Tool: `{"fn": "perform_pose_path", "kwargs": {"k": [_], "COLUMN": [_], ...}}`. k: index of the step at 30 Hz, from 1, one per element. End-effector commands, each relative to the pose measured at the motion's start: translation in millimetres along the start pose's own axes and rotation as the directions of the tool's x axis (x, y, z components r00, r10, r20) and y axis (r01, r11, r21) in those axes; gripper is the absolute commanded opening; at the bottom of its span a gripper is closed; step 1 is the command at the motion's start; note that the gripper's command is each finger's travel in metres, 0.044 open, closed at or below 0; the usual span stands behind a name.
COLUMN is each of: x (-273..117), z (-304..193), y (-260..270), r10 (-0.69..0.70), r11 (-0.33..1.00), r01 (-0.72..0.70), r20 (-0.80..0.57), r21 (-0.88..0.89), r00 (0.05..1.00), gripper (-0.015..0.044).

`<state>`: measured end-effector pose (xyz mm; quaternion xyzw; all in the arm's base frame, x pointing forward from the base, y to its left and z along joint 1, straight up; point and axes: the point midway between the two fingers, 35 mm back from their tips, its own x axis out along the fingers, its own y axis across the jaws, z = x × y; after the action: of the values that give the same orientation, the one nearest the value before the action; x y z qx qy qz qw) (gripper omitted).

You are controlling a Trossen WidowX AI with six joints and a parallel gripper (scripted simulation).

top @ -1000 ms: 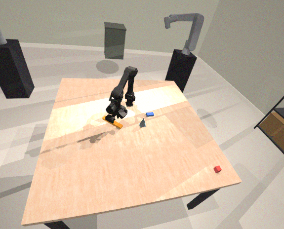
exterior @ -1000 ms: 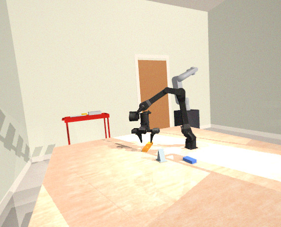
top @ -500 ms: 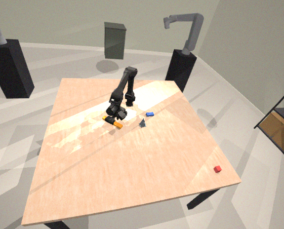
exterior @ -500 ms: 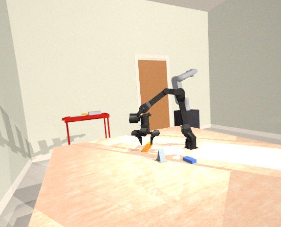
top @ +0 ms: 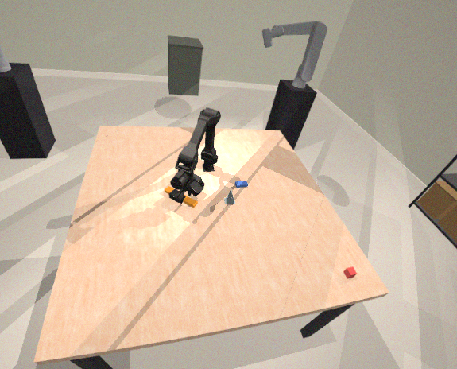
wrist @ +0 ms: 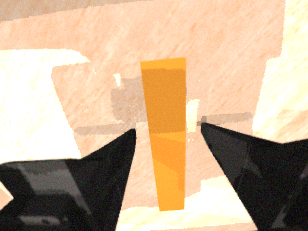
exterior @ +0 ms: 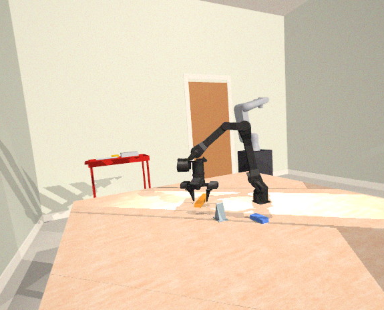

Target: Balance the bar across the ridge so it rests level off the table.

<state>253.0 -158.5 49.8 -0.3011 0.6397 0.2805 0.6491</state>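
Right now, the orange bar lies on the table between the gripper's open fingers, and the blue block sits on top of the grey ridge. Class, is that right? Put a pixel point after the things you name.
Not quite: the blue block [top: 242, 184] [exterior: 259, 218] sits on the table beside the grey ridge [top: 230, 198] [exterior: 220, 212], apart from it, as the exterior view shows. The rest stands: the orange bar [top: 191, 201] [exterior: 200, 201] [wrist: 167, 104] lies on the table between the gripper's open fingers.

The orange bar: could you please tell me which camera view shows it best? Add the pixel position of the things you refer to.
The wrist view does: the orange bar [top: 191, 202] [exterior: 200, 201] [wrist: 167, 149] appears whole, lying between the open gripper's [top: 188, 196] [exterior: 200, 200] [wrist: 168, 127] fingers with a gap either side. The top view shows both ends, its middle covered by the gripper; the exterior view shows it small and foreshortened.
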Motion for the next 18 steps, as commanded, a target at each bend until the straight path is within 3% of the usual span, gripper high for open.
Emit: {"fn": "perform_pose_path", "kwargs": {"k": [1,9,16,18], "x": [2.2,2.2,1.3,1.3], "z": [0.5,0.5,-0.1,-0.1], "y": [1.5,1.5,0.9,0.9], "r10": [0.005,0.005,0.003,0.003], "r11": [1.0,1.0,1.0,1.0], "r01": [-0.005,-0.005,-0.003,-0.003], "r20": [0.004,0.004,0.0,0.0], "r21": [-0.005,-0.005,0.0,0.0], "r00": [1.0,1.0,1.0,1.0], "gripper": [0.0315,0.0315,0.0131,0.0118]}}
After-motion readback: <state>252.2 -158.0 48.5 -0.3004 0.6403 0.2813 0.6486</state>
